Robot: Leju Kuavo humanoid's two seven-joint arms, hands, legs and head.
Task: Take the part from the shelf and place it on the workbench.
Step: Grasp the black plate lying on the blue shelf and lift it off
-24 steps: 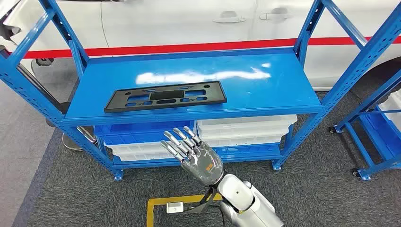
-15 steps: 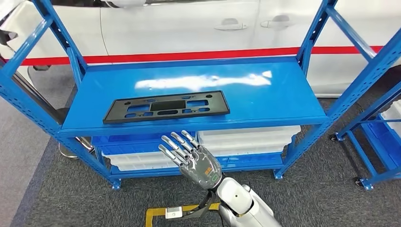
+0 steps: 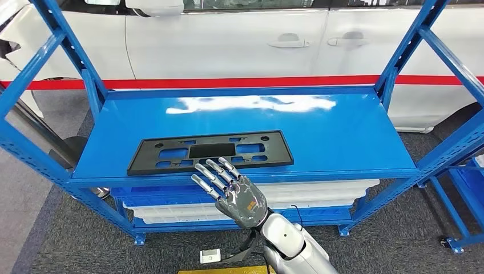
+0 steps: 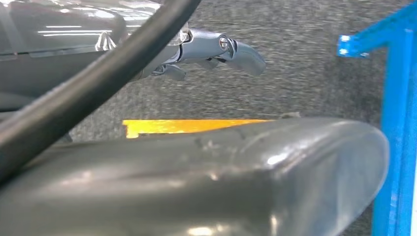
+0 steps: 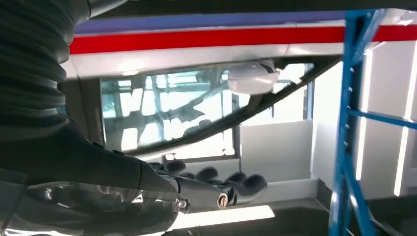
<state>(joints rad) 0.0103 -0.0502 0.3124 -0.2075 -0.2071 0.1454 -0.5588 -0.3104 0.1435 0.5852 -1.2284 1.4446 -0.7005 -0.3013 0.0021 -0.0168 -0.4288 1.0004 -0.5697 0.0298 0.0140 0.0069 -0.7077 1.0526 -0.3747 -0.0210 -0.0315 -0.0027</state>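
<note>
The part (image 3: pixel 211 151) is a flat black plate with several cut-outs, lying at the front left of the blue shelf board (image 3: pixel 331 131). My right hand (image 3: pixel 234 191) is raised just in front of the shelf's front edge, back towards the camera, fingers spread and holding nothing. Its fingertips (image 3: pixel 212 167) reach the near edge of the part; I cannot tell whether they touch it. In the right wrist view the right hand (image 5: pixel 216 189) has its fingers stretched out. My left hand (image 4: pixel 216 49) hangs over the grey carpet with nothing in it.
Blue uprights (image 3: pixel 65 51) frame the shelf on both sides. Under the board sit white bins (image 3: pixel 325 191) and blue bins (image 3: pixel 151 197). A white car (image 3: pixel 228 45) stands close behind. Another blue rack (image 3: pixel 465 188) is at the right. A small white box (image 3: pixel 210 256) is fixed to my right wrist.
The whole picture has shifted: the camera has come closer to the shelf. My right hand now stands at the shelf's front edge, its fingertips by the part, instead of below the board.
</note>
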